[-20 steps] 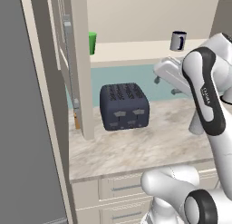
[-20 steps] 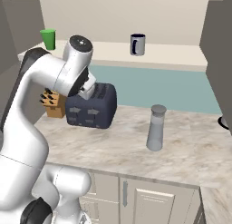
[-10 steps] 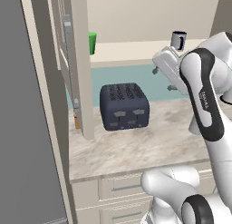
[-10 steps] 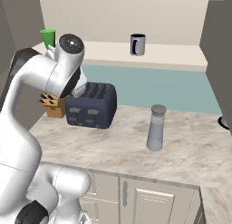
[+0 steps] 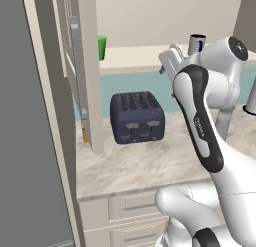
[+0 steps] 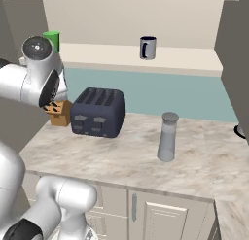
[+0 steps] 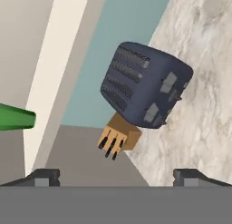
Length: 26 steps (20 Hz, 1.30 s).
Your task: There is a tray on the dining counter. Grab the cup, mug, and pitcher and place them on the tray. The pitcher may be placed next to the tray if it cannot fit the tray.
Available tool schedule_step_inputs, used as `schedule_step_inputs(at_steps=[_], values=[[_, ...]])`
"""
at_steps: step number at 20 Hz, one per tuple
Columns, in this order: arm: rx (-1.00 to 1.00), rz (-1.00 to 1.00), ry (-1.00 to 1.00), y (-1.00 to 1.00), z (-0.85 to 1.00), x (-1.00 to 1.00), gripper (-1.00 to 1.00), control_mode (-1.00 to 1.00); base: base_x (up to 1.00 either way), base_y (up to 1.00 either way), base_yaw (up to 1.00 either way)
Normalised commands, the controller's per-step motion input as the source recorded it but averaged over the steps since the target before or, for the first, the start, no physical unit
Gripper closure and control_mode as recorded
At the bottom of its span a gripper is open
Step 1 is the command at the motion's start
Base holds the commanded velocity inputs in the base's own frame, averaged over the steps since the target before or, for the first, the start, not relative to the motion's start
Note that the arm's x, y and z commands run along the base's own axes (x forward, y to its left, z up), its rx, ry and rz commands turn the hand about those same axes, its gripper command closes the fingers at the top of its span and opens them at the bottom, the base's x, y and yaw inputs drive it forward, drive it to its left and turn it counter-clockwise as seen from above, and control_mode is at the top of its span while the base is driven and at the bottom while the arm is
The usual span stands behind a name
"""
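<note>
The green cup (image 5: 101,47) stands at the left end of a pale ledge behind the teal wall, and its side shows at the left edge of the hand view (image 7: 16,119). The pale grey mug (image 6: 147,47) stands further right on the same ledge. On the marble counter, right of the toaster, stands the grey pitcher (image 6: 168,137), upright. My gripper (image 5: 169,60) hangs high above the toaster, right of the cup and well apart from it. Its fingertips (image 7: 43,177) stand wide apart with nothing between them, so the gripper (image 7: 117,177) is open. The tray and the dining counter are out of view.
A dark blue toaster (image 6: 97,111) sits mid-counter with a wooden knife block (image 6: 58,112) at its left. A tall cabinet side (image 5: 87,71) rises left of the toaster, near the cup. My own arm (image 5: 200,116) hides part of the pitcher in the left base view.
The hand has risen and swung left, from beside the mug toward the cup's side. The jaws stayed open. The cup, mug and pitcher have not moved.
</note>
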Motion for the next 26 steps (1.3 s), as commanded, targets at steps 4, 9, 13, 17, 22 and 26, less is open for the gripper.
schedule_step_inputs(at_steps=[4, 9, 13, 17, 22, 26], values=[[0.16, -0.19, 0.00, 0.02, 0.23, 0.00, -1.00, -1.00, 0.00, 0.00, 0.00], [0.10, 0.04, 0.00, 0.02, 0.11, 0.17, -1.00, -1.00, 0.00, 0.00, 0.00], [0.11, 0.12, 0.00, 0.00, 0.12, 0.34, -1.00, -1.00, 0.00, 0.00, 0.00], [0.12, 0.13, 0.00, 0.01, 0.22, 0.39, -1.00, -1.00, 0.00, 0.00, 0.00], [0.05, 0.04, 0.00, 0.20, 0.29, 0.22, -1.00, -1.00, 0.00, 0.00, 0.00], [0.00, 0.00, 0.00, 0.45, 0.16, 0.12, -1.00, -1.00, 0.00, 0.00, 0.00]])
